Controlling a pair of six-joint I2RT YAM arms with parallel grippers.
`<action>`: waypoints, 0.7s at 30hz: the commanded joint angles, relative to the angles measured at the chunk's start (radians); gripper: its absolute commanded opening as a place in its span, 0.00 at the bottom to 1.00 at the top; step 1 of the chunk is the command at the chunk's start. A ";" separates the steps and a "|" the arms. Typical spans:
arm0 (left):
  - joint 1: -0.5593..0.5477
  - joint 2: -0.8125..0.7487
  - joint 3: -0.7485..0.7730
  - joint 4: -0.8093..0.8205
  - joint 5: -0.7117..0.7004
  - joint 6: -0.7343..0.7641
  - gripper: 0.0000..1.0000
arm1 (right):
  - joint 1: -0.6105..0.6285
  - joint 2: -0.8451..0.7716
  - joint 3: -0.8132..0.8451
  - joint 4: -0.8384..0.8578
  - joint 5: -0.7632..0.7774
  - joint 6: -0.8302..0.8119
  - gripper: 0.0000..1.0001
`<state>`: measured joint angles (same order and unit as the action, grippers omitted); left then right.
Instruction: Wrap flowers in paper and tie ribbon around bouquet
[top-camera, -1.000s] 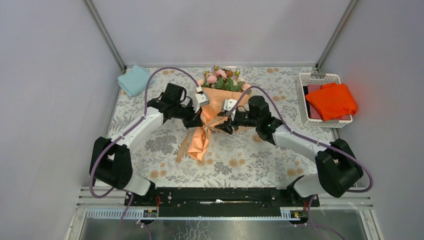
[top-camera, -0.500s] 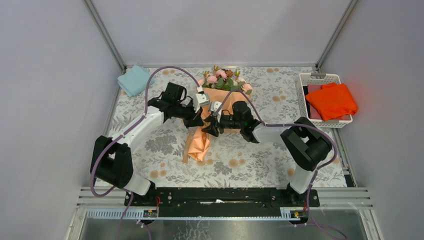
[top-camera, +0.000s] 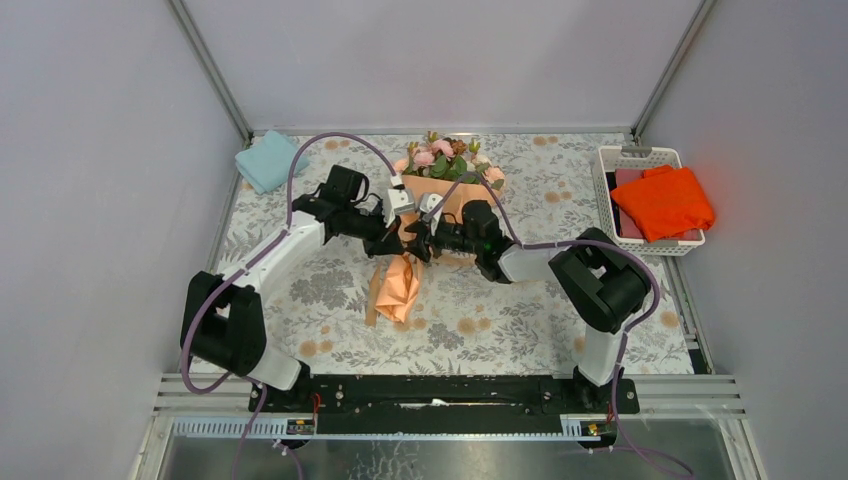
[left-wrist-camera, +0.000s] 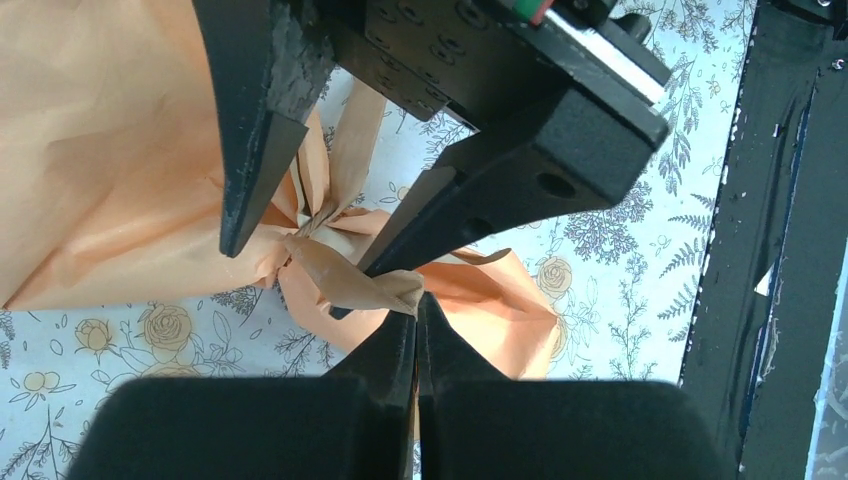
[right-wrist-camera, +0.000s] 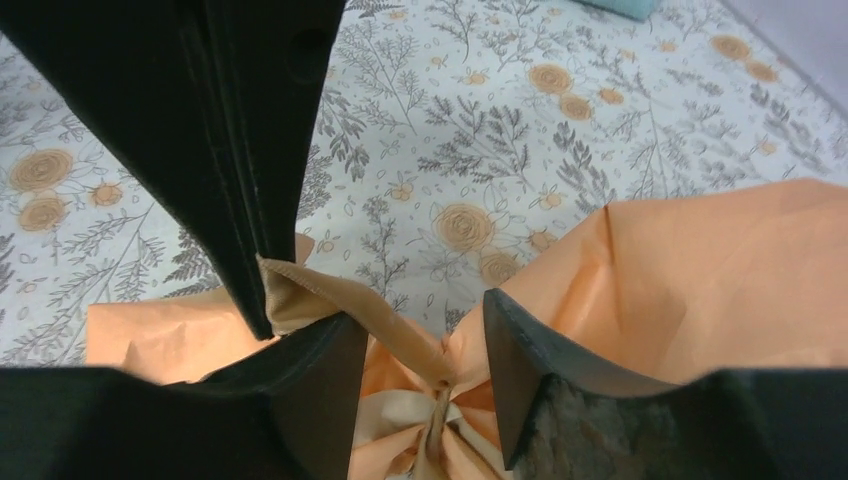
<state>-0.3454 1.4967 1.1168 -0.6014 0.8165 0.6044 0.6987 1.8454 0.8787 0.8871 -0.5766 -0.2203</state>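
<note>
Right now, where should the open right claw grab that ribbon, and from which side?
Probably the short stretch of ribbon between the tied neck of the bouquet and the shut left gripper. It is pulled straight and the right gripper stands astride it, so closing across the strip from the right should catch it.
</note>
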 joint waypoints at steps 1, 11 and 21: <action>0.015 -0.009 0.001 -0.020 0.050 0.034 0.00 | 0.006 0.025 0.070 0.059 -0.018 0.005 0.43; 0.093 -0.070 0.078 -0.202 -0.222 0.074 0.69 | 0.005 -0.075 -0.016 0.020 0.033 -0.004 0.00; 0.069 -0.300 -0.047 -0.231 -0.165 0.315 0.75 | 0.006 -0.043 -0.024 0.150 -0.054 0.080 0.00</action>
<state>-0.2329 1.2716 1.1526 -0.9092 0.5396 0.7841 0.7006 1.8206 0.8417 0.9020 -0.5724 -0.1822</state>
